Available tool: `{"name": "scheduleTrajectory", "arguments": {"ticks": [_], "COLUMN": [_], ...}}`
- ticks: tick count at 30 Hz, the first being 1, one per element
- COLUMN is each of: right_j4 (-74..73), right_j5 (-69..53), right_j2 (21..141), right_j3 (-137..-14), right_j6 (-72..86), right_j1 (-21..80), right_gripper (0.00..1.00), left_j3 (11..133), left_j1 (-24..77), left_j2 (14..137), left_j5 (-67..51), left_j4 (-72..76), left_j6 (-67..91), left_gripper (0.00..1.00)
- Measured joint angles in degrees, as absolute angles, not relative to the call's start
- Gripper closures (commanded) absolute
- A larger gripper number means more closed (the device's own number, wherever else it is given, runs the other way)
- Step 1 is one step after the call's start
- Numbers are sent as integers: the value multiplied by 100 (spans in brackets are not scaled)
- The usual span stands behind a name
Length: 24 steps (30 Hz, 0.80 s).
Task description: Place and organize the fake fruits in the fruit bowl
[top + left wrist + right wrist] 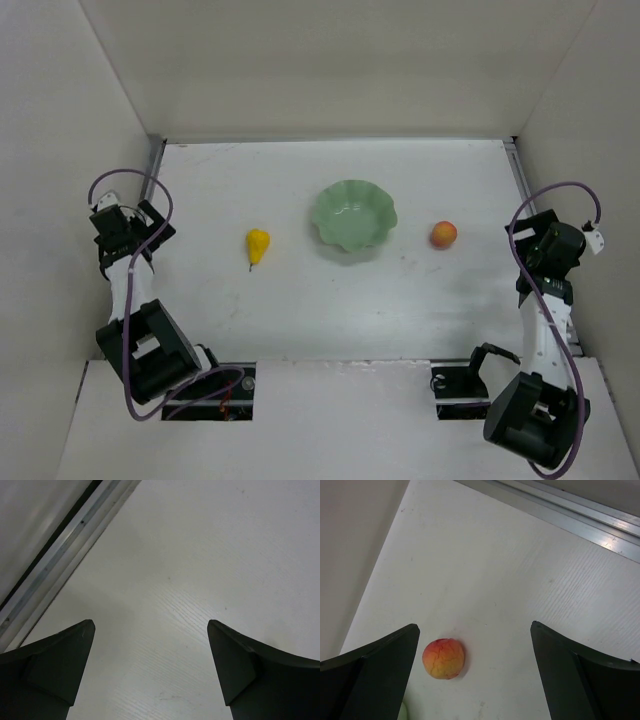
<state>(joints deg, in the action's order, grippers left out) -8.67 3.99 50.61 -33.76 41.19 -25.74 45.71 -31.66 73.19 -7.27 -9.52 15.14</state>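
The yellow pear lies on the white table, left of the mint-green scalloped bowl, which is empty. The orange-red peach lies right of the bowl. My left gripper is open and empty near the left wall, well left of the pear; its wrist view shows only bare table between the fingers. My right gripper is open and empty, to the right of the peach. In the right wrist view the peach lies near the left finger, apart from it, with the gripper above.
White walls enclose the table on the left, back and right. A metal rail runs along the left edge, and another rail along the right edge. A sliver of the bowl's rim shows beside the peach.
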Motion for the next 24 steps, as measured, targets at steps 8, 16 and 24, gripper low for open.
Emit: {"name": "scheduleTrajectory", "arguments": {"ticks": [8, 16, 24], "right_j4": [-856, -856, -858], "right_j5": [469, 598, 727], "right_j2": [5286, 5686, 5712], "right_j3": [-3472, -3719, -3719], "right_j6": [3680, 3164, 2871], "right_j1": [-1994, -1192, -893], "right_gripper": [0, 0, 0], "left_j3": [4637, 5356, 5218], "left_j1": [-1861, 456, 950], "left_j2": [7258, 7376, 7931], "left_j5": [-792, -489, -827], "left_j4": [-1201, -2233, -2217], "left_j6": [-143, -1321, -1291], "left_gripper": [0, 0, 0]}}
